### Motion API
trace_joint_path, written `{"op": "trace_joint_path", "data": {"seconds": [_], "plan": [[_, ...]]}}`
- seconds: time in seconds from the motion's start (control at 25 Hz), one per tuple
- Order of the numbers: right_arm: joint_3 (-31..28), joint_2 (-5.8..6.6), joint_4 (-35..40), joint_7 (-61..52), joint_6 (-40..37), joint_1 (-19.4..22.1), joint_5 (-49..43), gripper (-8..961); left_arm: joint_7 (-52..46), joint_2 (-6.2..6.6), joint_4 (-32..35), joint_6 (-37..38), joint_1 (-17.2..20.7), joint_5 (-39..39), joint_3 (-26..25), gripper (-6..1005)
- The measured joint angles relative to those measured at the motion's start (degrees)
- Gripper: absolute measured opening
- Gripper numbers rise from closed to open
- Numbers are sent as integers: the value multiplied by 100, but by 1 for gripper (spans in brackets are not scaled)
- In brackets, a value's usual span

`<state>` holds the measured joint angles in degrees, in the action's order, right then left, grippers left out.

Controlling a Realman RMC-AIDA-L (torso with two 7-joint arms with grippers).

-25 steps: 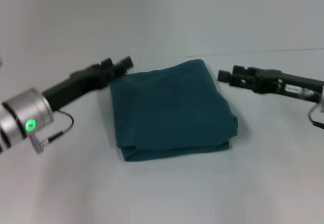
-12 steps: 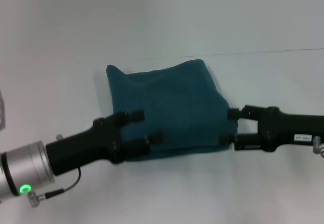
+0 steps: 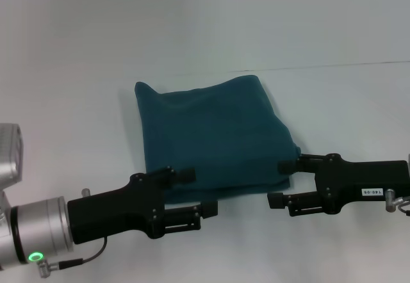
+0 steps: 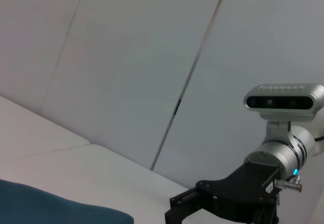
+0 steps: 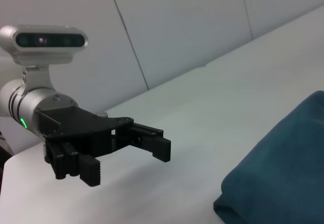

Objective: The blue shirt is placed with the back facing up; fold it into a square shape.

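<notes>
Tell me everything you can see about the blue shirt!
The blue shirt is plain dark teal, soft matte cloth with no print. It lies folded into a roughly square bundle on the white table, layers stacked along its near edge, and one far corner pokes up a little. The left gripper and right gripper sit open at its near corners; neither looks to be holding it.
</notes>
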<state>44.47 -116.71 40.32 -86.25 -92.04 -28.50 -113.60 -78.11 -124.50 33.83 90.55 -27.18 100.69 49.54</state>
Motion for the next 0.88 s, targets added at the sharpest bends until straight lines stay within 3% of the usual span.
{"op": "trace_joint_path", "data": {"seconds": [0.88], "plan": [[322,9,3,-70,40,-42,-146,938,-70,6,0,-28,-27,411,-38,887]]}}
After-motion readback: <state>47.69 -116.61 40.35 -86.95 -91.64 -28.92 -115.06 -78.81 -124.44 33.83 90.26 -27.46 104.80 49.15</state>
